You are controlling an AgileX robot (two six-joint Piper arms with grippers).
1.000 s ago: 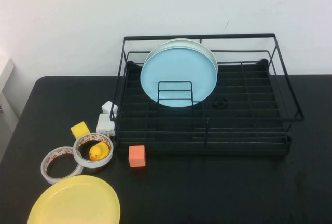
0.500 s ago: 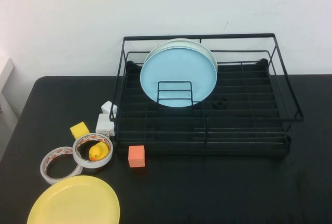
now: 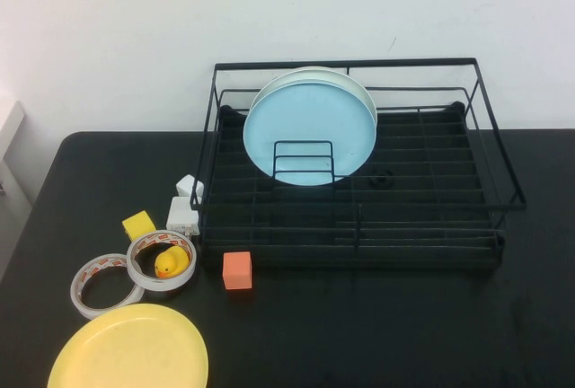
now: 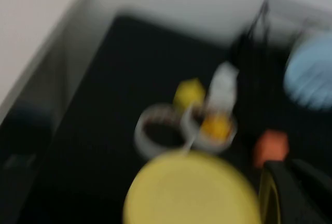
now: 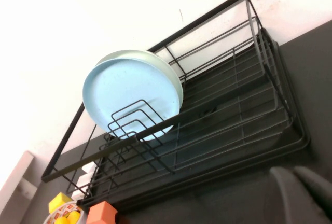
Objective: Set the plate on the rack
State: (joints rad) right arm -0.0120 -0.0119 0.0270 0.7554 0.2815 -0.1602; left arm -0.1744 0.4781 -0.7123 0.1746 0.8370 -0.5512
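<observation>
The black table [image 3: 377, 325] carries everything. The rack [image 3: 431, 217] sits toward its back, with a light blue plate [image 3: 310, 132] and a whitish plate [image 3: 355, 87] upright in the slots at its left end. The plate [image 3: 130, 352] I want lies flat at the near left edge, just in front of two tape rolls [image 3: 135, 271]. My left jaws [image 4: 290, 193] hang above it, near its rim; they are shut, with nothing between them. My right jaws [image 5: 303, 187] wait in front of the rack, also shut and empty. To do this well, I judge I should bite the rim on the side away from the tape, then tilt the plate upright for an empty slot.
</observation>
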